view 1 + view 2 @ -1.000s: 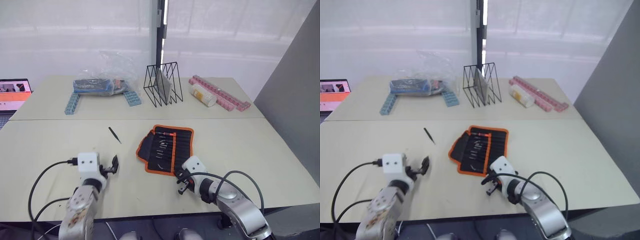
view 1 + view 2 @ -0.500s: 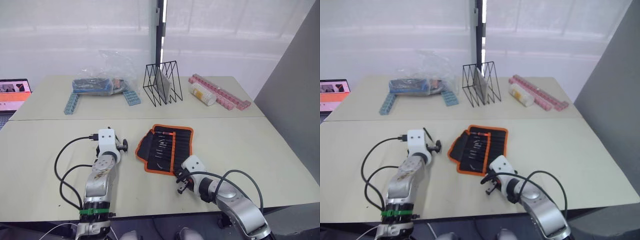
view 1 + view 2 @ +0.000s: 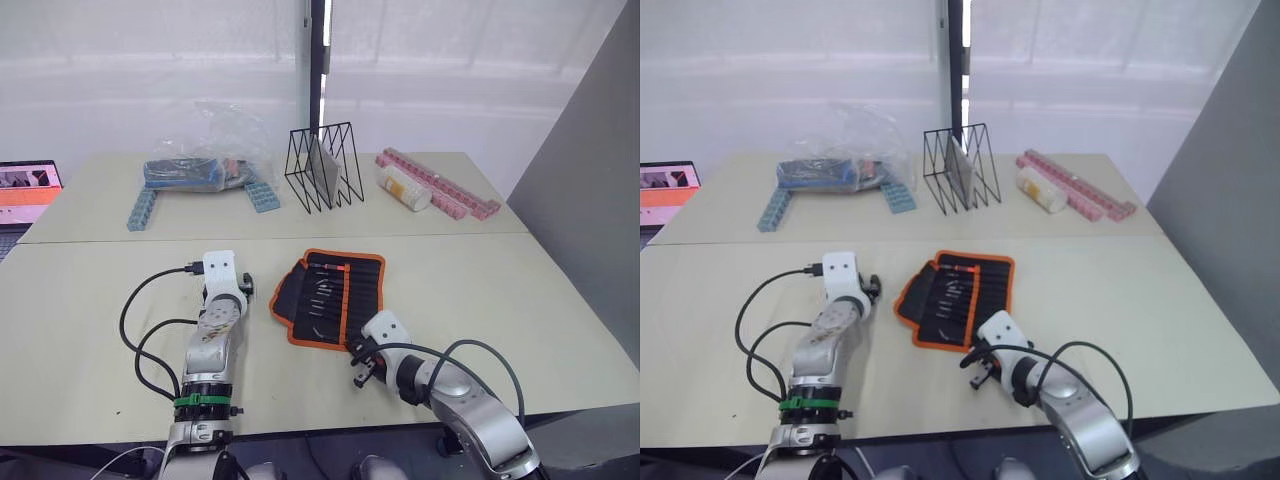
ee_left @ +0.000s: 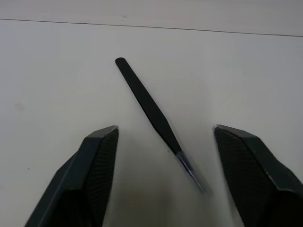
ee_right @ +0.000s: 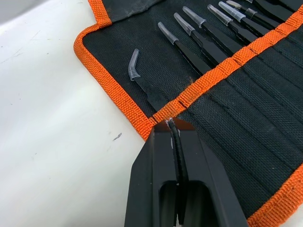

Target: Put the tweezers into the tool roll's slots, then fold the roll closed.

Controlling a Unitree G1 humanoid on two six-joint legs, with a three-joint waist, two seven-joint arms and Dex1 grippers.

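**Loose tweezer framed on the left, roll edge pinched on the right**

Over on the left, the left end effector is spread wide above the tabletop, gripping nothing, and a single loose black tweezer lies flat between its two fingers, touching neither. The clear-capped tip of that tweezer points back toward the end effector.

Moving to the middle, the tool roll lies unfolded, orange trim showing all round, well in from the tabletop's near edge. Several tweezers sit side by side in the slots, their capped tips poking out over the black fabric.

And on the right, the right end effector is pinched fully together on the thin edge of the roll, its tip right at the orange border at the near edge.
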